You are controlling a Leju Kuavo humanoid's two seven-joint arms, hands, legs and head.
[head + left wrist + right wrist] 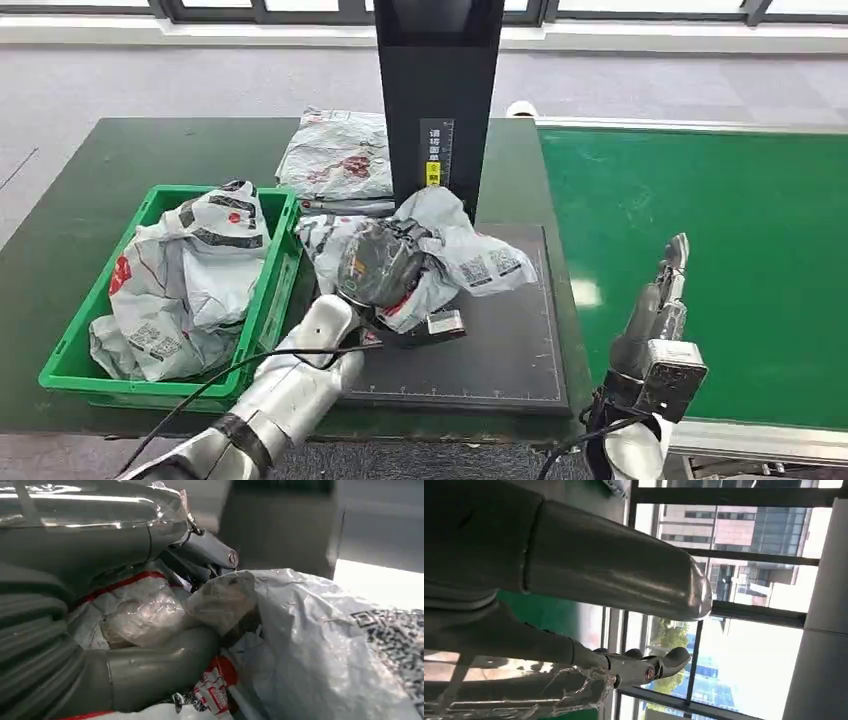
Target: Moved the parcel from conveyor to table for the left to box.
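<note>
1. Above the dark scale platform [500,350] at the foot of the black post [438,90] is the crumpled parcel [420,262], white plastic with a red stripe and printed codes.
2. At the parcel's near-left side, the left hand [375,285] grips it, thumb [150,665] and fingers [210,547] wrapped around bunched plastic.
3. Left of the platform stands a green crate [265,300] holding other bags [185,285]; another bag [338,155] lies behind it.
4. Right of the platform, over the edge of the green conveyor [720,260], the right hand [665,290] is raised, its fingers extended and holding nothing.
</note>
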